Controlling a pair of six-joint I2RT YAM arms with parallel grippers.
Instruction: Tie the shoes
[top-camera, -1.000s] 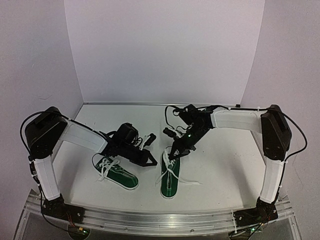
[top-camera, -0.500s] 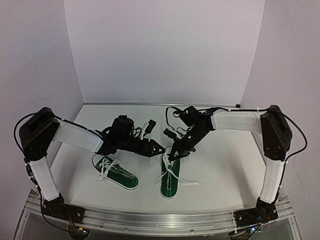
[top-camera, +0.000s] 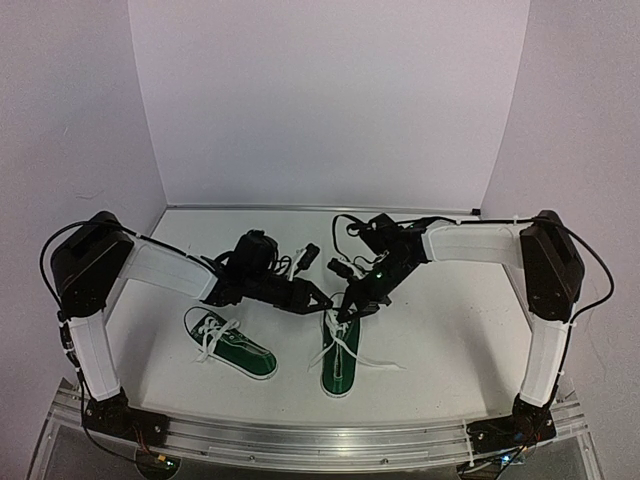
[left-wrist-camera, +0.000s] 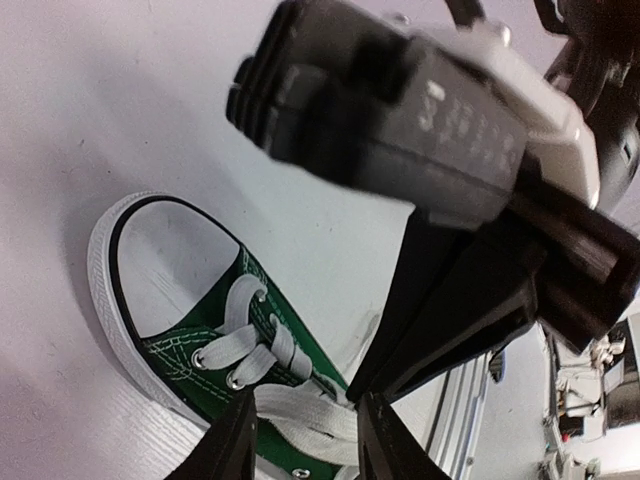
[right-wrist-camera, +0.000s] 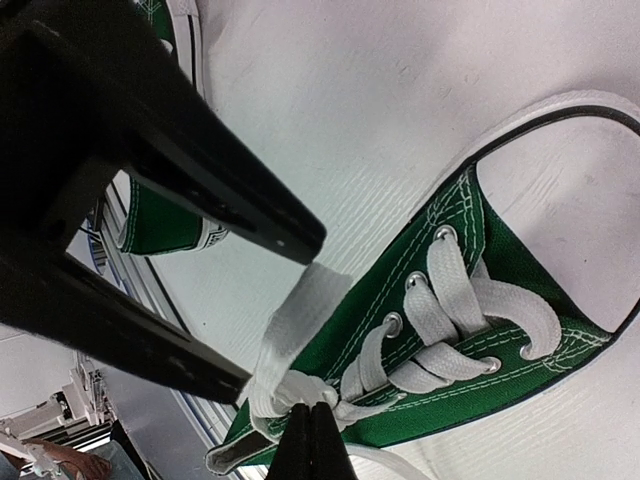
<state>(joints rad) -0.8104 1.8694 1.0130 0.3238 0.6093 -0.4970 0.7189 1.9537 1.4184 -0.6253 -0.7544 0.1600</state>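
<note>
Two small green shoes with white laces lie on a white table (top-camera: 450, 320); the left shoe (top-camera: 238, 348) sits alone; the right shoe (top-camera: 338, 368) lies centre; the right gripper (right-wrist-camera: 310, 432) is clenched on its lace knot; the left gripper (left-wrist-camera: 300, 440) is released, jaws apart around a loose lace (right-wrist-camera: 296, 305).
</note>
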